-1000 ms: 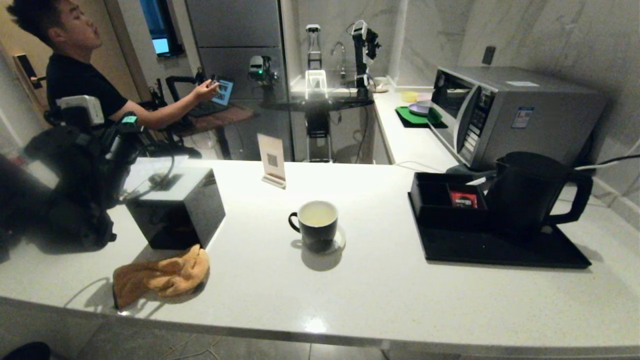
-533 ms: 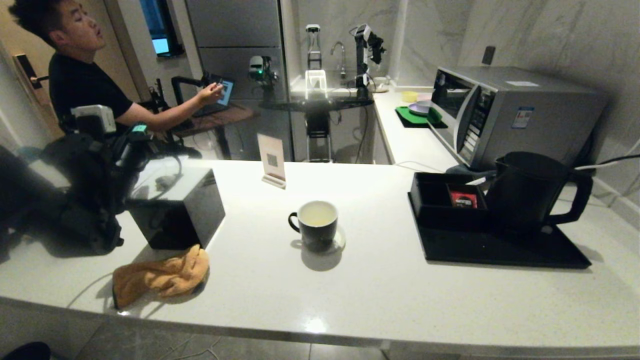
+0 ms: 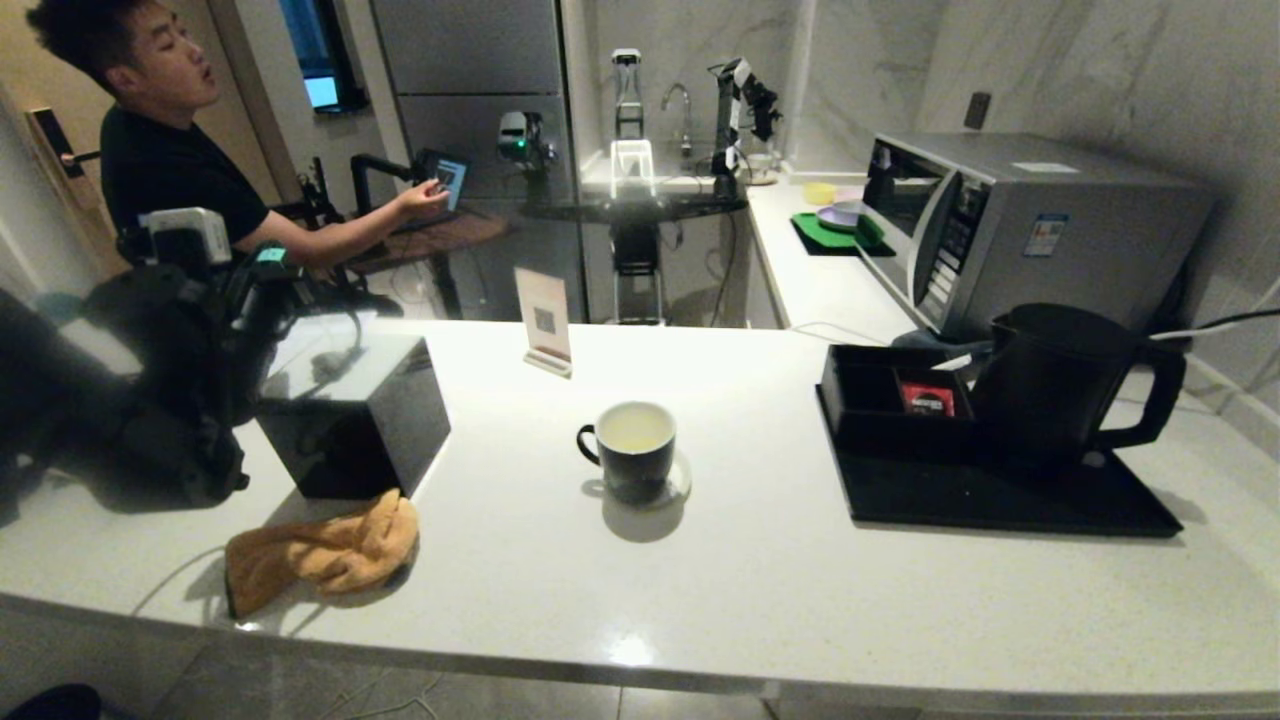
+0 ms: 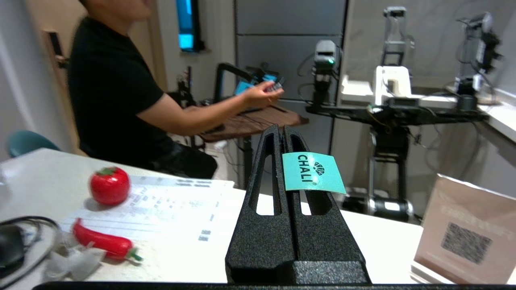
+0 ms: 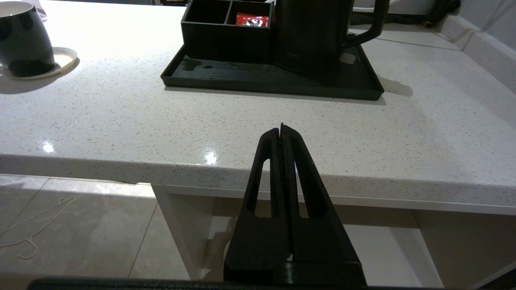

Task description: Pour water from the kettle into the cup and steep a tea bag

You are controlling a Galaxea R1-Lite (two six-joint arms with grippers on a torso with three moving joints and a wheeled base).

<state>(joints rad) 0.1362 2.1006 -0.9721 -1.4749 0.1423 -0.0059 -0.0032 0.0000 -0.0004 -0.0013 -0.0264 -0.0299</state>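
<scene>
left end effector [image 4: 283, 128] pinched shut on teal "chali" tea-bag tag [image 4: 313, 173], at 9 o'clock of small black mug [image 3: 630, 450]. tall matte black kettle [image 3: 1060, 385] at 3 o'clock. right end effector [image 5: 281, 125] shut, empty, below white bench [image 3: 760, 560] edge.

Black glossy box [image 3: 350, 415] at left of the head view, with crumpled orange cloth [image 3: 322, 553] just below it. Small QR-code card [image 3: 543, 321] standing upper centre. Silver microwave [image 3: 1020, 225] at upper right, green mat [image 3: 835, 232] beyond. Seated man in black shirt [image 3: 160, 180] at upper left. Toy tomato [image 4: 109, 185] and red chilli [image 4: 102, 243] lying on printed paper.
</scene>
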